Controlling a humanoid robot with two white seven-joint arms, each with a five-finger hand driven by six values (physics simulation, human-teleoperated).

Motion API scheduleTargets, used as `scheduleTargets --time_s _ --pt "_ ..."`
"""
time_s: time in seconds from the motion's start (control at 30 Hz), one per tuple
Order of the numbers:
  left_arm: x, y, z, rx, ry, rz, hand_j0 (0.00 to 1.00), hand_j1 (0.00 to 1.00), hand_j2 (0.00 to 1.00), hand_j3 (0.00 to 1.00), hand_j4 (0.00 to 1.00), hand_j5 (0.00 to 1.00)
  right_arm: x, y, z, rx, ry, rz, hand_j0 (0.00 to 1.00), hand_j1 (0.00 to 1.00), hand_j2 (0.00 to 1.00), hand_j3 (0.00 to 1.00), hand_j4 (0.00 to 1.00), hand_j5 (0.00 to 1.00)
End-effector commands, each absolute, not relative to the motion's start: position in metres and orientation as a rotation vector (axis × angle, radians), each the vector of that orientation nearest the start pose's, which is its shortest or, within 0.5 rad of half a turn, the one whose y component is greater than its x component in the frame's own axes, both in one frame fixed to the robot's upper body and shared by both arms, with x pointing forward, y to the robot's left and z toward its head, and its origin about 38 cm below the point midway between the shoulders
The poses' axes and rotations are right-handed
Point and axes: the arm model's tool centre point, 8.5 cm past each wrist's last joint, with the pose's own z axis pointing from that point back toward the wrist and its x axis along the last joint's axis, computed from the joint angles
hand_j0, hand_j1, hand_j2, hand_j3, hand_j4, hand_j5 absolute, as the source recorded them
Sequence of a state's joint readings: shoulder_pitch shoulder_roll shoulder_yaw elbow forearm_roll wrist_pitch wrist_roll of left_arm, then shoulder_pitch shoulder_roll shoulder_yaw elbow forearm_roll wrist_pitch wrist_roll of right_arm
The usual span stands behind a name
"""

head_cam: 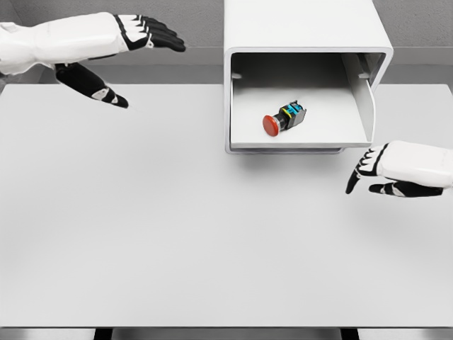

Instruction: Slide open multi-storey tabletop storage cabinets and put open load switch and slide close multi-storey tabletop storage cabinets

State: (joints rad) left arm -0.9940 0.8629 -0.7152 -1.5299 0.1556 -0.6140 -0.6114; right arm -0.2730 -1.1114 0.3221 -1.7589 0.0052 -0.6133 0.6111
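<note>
Right hand (386, 170) at right edge of frame, just below the cabinet's lower right corner: fingers loosely extended, pointing left and down, gripping nothing, not touching the drawer. Left hand (117, 53) at upper left, fingers stretched flat toward the right, thumb hanging down, also empty, well apart from the cabinet. White cabinet (304, 25) stands at top centre on the white table (177, 234). Its drawer (297, 146) is pulled out toward the front. Switch (283, 119) with red button lies on its side on the drawer floor, red cap facing lower left.
</note>
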Motion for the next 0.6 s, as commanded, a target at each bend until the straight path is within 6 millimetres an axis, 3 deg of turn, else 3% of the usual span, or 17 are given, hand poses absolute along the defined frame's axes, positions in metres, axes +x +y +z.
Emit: scheduleTargets --time_s 0.0,0.27,0.4,0.57 --pt "0.436 0.259 0.380 -0.260 2.425 2.542 1.00 1.00 1.00 1.00 1.00 1.00 0.342 -0.343 0.248 -0.133 -1.486 1.999 0.57 0.57 0.57 0.57 0.57 0.57" --pt "0.455 0.272 0.308 -0.240 2.429 2.748 1.00 1.00 1.00 1.00 1.00 1.00 0.350 -0.343 0.253 -0.174 -1.500 2.004 0.57 0.57 0.57 0.57 0.57 0.57" --pt "0.456 0.272 0.307 -0.255 2.413 2.759 1.00 1.00 1.00 1.00 1.00 1.00 0.355 -0.344 0.258 -0.195 -1.515 1.992 0.57 0.57 0.57 0.57 0.57 0.57" --pt "0.456 0.272 0.307 -0.258 2.414 2.755 1.00 1.00 1.00 1.00 1.00 1.00 0.364 -0.345 0.249 -0.195 -1.496 1.982 0.57 0.57 0.57 0.57 0.57 0.57"
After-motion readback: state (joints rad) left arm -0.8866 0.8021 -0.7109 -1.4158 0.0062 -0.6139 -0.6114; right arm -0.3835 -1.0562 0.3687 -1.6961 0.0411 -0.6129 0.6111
